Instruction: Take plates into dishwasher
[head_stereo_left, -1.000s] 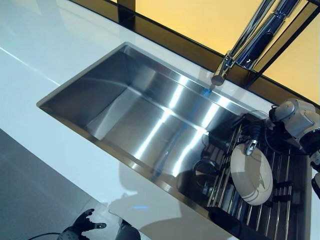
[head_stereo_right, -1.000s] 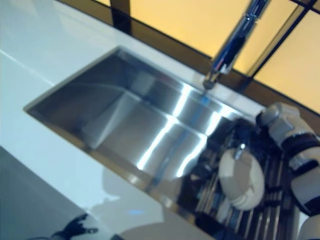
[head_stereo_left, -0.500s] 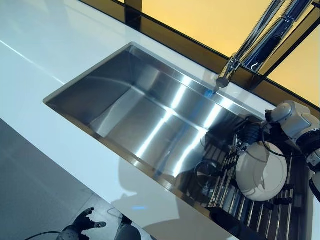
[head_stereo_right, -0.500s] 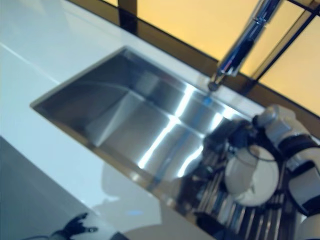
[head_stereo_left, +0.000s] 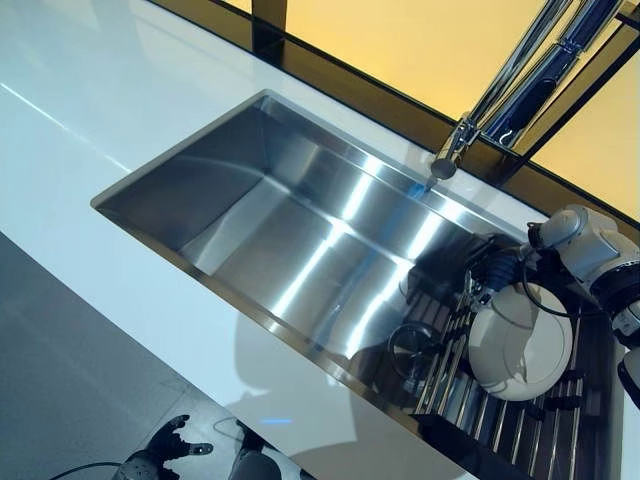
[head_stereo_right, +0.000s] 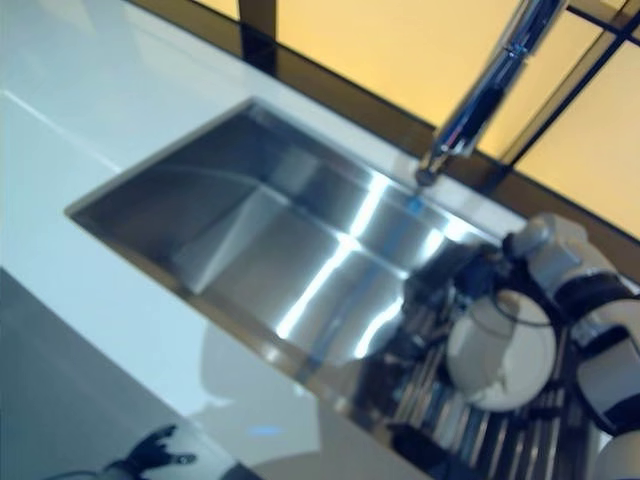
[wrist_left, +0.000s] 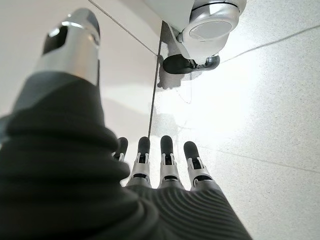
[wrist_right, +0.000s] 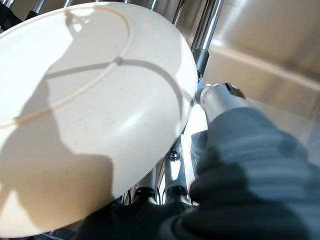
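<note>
White counter (head_stereo_left: 90, 130) runs around a stainless steel sink (head_stereo_left: 290, 230), with a chrome tap (head_stereo_left: 490, 100) arching over its far edge in front of a warm yellow window. The main basin of the sink holds nothing. At its right end, a rack of metal bars (head_stereo_left: 500, 410) lies across the sink, and something round and dark (head_stereo_left: 410, 345) sits by it that cannot be identified. One cream plate (head_stereo_left: 520, 345) is lying nearly flat on the rack, underside and foot ring facing the camera. The right hand (head_stereo_left: 495, 275) reaches down to the plate's rim; in the right wrist view its fingers (wrist_right: 217, 97) curl around the edge of the plate and grip it. The left hand (wrist_left: 165, 165) hangs low beside the robot, far from the sink, with its fingers straight and relaxed and nothing in them, above a pale tiled floor (wrist_left: 270, 100). No dishwasher appears in any view. Judging from this, the task is at an early stage: a plate is being taken from the sink rack, and carrying it to the dishwasher and loading it are left to do. Whether further plates wait nearby cannot be told.
</note>
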